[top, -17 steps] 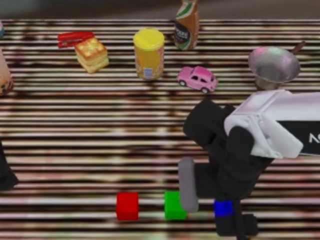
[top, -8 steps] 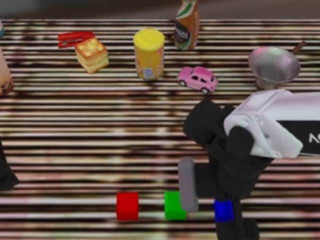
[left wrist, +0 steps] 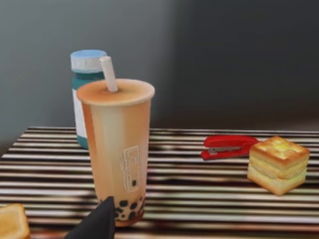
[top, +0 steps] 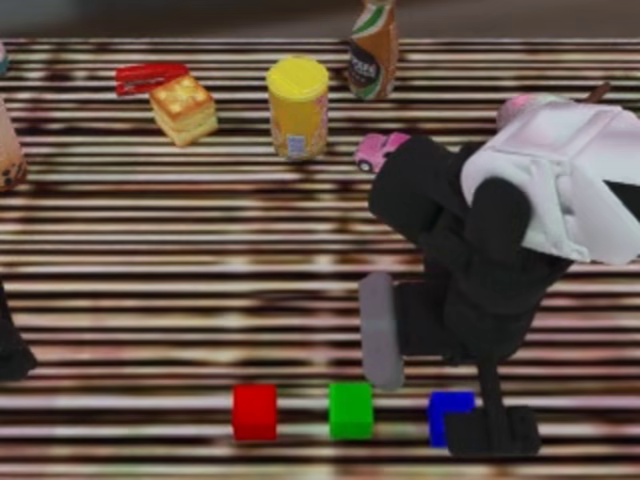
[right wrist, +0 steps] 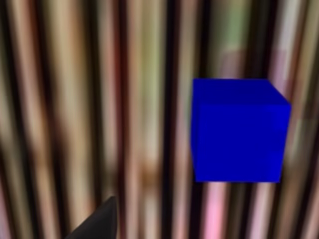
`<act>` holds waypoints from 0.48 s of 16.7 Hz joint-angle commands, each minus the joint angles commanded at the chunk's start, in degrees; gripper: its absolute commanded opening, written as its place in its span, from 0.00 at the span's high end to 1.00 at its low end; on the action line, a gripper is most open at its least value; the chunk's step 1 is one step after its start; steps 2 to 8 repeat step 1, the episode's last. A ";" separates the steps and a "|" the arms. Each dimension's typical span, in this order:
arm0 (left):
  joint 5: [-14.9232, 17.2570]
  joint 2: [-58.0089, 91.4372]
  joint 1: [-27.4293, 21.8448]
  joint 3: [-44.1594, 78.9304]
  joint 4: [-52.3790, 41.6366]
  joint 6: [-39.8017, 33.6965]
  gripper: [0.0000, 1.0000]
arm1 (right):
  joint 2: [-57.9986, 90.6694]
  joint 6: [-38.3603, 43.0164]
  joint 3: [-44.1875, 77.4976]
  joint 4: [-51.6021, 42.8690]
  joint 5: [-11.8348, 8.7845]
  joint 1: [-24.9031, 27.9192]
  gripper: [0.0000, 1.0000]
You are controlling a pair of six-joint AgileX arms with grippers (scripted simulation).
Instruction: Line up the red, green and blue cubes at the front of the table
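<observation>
Along the front edge of the table (top: pixel 150 300) the three cubes sit in a row, each apart from its neighbour: the red cube (top: pixel 254 411) at about 7 o'clock from the table's middle, the green cube (top: pixel 350 409) at 6 o'clock, and the blue cube (top: pixel 445 412) at about 5 o'clock, all resting flat on the stripes; the right gripper (top: pixel 440 385) hangs over the blue cube with one grey finger (top: pixel 380 345) toward the green cube and a dark part overlapping the blue cube's 4 o'clock corner; in the right wrist view the blue cube (right wrist: pixel 239 130) stands alone on the table with nothing gripping it, so the jaws look spread and off it, though the far finger is hard to make out; the left arm (top: pixel 12 345) is parked at the table's 9 o'clock edge, its gripper state impossible to tell; the left wrist view faces a bubble tea cup (left wrist: pixel 118 149).
</observation>
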 joint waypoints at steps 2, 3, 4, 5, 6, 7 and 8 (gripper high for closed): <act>0.00 0.00 0.00 0.00 0.00 0.00 0.00 | -0.41 0.02 0.47 -0.58 0.02 -0.01 0.00; 0.00 0.00 0.00 0.00 0.00 0.00 0.00 | -0.41 0.02 0.47 -0.58 0.02 -0.01 0.00; 0.00 0.00 0.00 0.00 0.00 0.00 0.00 | -0.41 0.02 0.47 -0.58 0.02 -0.01 0.00; 0.00 0.00 0.00 0.00 0.00 0.00 0.00 | -0.41 0.02 0.47 -0.58 0.02 -0.01 0.00; 0.00 0.00 0.00 0.00 0.00 0.00 0.00 | -0.41 0.02 0.47 -0.58 0.02 -0.01 0.00; 0.00 0.00 0.00 0.00 0.00 0.00 0.00 | -0.41 0.02 0.47 -0.58 0.02 -0.01 0.00; 0.00 0.00 0.00 0.00 0.00 0.00 0.00 | -0.41 0.02 0.47 -0.58 0.02 -0.01 0.00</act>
